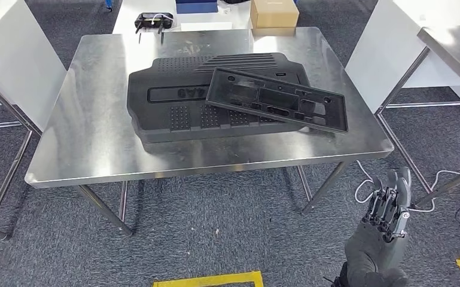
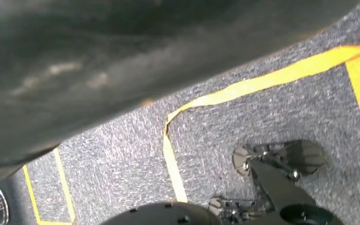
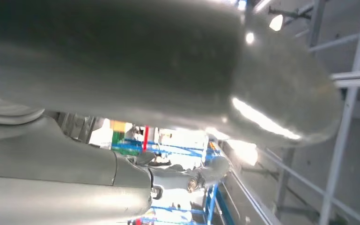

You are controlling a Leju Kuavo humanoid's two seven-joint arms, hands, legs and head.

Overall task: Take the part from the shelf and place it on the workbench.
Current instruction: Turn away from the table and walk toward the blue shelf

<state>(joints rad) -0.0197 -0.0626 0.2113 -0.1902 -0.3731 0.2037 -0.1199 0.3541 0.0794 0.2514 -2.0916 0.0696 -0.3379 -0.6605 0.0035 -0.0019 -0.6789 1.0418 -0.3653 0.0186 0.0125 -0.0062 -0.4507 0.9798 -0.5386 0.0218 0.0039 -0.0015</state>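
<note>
robot hand (image 1: 387,206) | dark metal fingers | black glove-like wrist cover

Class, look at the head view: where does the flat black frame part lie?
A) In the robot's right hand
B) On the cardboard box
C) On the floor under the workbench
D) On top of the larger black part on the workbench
D: the frame part rests tilted across the larger black part on the workbench, while the right hand points upward in front of the bench, holding nothing.
</note>
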